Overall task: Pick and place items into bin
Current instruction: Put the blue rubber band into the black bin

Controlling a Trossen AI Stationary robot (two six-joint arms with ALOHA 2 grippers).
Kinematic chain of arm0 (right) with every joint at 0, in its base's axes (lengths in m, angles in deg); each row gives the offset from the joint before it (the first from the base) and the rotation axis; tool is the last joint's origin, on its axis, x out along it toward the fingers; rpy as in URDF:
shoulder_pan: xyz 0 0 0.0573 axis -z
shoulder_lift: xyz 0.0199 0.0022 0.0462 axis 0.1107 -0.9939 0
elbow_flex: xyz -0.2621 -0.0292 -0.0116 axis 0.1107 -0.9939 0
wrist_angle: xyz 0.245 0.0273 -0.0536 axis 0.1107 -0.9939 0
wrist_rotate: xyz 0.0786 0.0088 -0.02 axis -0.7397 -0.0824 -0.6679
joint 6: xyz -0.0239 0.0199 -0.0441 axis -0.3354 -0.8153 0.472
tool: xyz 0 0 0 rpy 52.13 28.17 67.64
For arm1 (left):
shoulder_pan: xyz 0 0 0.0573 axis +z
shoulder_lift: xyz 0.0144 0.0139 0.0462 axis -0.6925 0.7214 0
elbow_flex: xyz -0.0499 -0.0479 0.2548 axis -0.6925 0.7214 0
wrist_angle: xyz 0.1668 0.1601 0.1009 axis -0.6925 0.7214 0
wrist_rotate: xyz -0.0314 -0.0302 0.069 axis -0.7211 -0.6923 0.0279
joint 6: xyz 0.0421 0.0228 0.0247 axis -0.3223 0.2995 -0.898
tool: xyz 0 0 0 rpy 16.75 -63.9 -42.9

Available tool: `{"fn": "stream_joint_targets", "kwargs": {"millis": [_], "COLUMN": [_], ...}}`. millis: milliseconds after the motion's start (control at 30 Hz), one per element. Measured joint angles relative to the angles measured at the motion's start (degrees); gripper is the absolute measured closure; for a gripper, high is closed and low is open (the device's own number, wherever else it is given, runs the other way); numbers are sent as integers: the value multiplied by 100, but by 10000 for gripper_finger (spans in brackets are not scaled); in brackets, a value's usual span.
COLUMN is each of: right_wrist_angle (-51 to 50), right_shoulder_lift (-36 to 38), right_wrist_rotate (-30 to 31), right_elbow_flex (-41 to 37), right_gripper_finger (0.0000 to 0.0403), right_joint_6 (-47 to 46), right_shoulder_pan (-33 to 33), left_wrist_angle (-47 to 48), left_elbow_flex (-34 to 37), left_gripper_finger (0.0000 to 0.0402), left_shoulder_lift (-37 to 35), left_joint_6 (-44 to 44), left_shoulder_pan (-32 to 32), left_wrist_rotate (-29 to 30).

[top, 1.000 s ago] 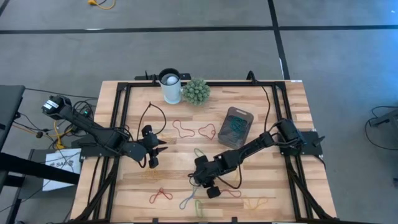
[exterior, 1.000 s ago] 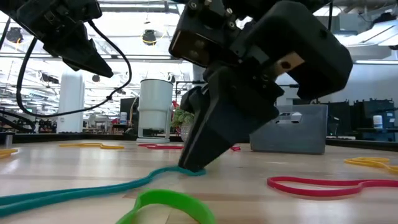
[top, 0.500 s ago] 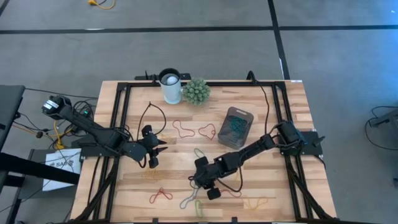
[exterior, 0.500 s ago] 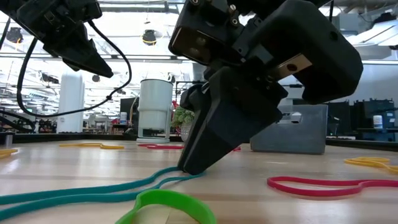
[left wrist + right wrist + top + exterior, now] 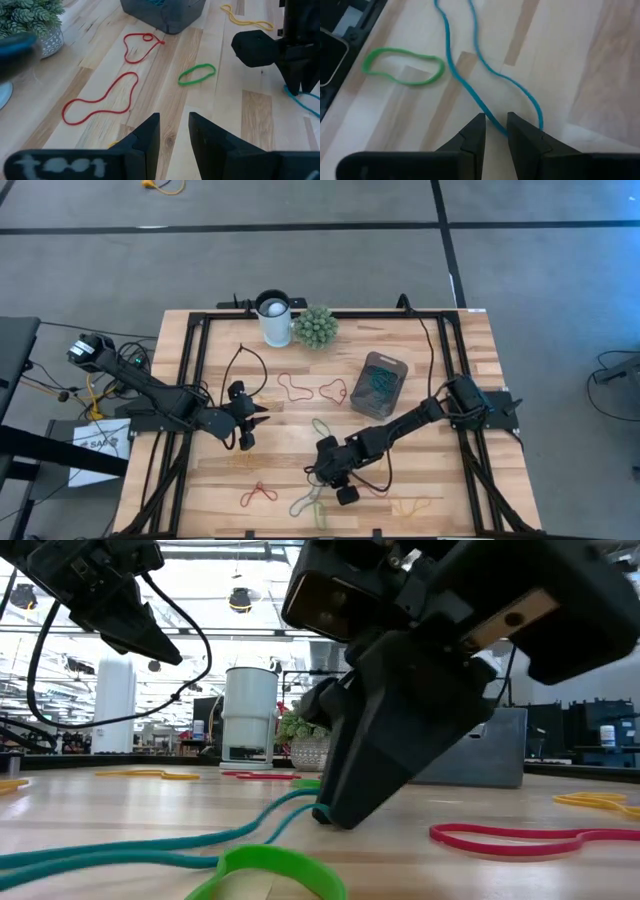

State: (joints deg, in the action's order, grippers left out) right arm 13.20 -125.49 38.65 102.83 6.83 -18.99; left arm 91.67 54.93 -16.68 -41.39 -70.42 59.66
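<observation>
My right gripper (image 5: 322, 473) (image 5: 325, 818) (image 5: 496, 131) is down at the table's near middle, part open around a teal rubber band (image 5: 150, 852) (image 5: 303, 502). A green band (image 5: 268, 870) (image 5: 402, 67) lies flat beside it. Loose on the wood are red bands (image 5: 102, 100) (image 5: 142, 46) (image 5: 530, 838), another green band (image 5: 196, 73) and yellow ones (image 5: 600, 802). The grey bin (image 5: 380, 383) (image 5: 480, 760) stands right of centre and holds bands. My left gripper (image 5: 255, 418) (image 5: 174, 130) hovers left of centre, open by a narrow gap, and touches nothing. My right gripper does not yet pinch the teal band at one end of its loop (image 5: 492, 122) (image 5: 320, 812) between its fingertips (image 5: 520, 131). The fingers come slanting down from the table's right and far side. Two strands (image 5: 270, 825) trail from the tips toward the left and lie on the table.
A white cup (image 5: 273, 318) and a green spiky plant ball (image 5: 315, 326) stand at the far edge. Black cables (image 5: 245, 365) and a black frame (image 5: 190, 380) run along the table's sides. Bare wood lies between the bin and my right gripper.
My right gripper has slid a little toward the table's near and right edges, staying low. The end of the teal band has stayed about where it was, and its two strands have spread apart near the fingers. My left arm has kept still.
</observation>
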Motion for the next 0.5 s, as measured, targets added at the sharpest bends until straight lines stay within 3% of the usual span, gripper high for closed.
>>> {"fn": "stream_joint_targets", "kwargs": {"millis": [333,500], "right_wrist_angle": [-5,103], "right_shoulder_lift": [0,-2], "right_wrist_rotate": [5,41], "right_elbow_flex": [-7,-28], "right_gripper_finger": [333,373], "right_joint_6": [53,303], "right_shoulder_pan": [-4,-4], "left_wrist_angle": [0,-1], "left_elbow_flex": [0,0], "left_gripper_finger": [308,308], "left_shoulder_lift": [0,0], "left_joint_6": [2,2], "left_shoulder_pan": [-1,-1], "left_wrist_rotate": [0,0]}}
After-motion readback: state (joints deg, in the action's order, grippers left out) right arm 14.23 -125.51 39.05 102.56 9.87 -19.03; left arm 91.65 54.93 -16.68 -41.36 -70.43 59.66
